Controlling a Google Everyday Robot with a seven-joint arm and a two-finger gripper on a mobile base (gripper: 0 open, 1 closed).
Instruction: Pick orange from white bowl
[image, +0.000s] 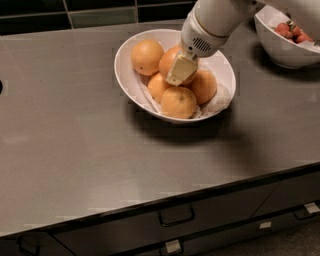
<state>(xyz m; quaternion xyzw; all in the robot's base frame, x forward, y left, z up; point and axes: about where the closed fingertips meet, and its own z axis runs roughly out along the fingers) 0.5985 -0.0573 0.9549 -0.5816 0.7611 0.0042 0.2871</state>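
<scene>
Item: orange (168, 61). Deep even colour, smooth skin, round (no long axis to align). Sits centre-top among 5 oranges in white bowl (126, 75). Lies directly under gripper (181, 70), showing at its left edge. Grip state: cannot tell. Reached by 1 arm from upper right.

Five oranges (178, 101), two white bowls (127, 75), and one end effector (180, 70) above the oranges.

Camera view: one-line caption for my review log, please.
Gripper inside the white bowl, at the orange, four more oranges around it.
</scene>
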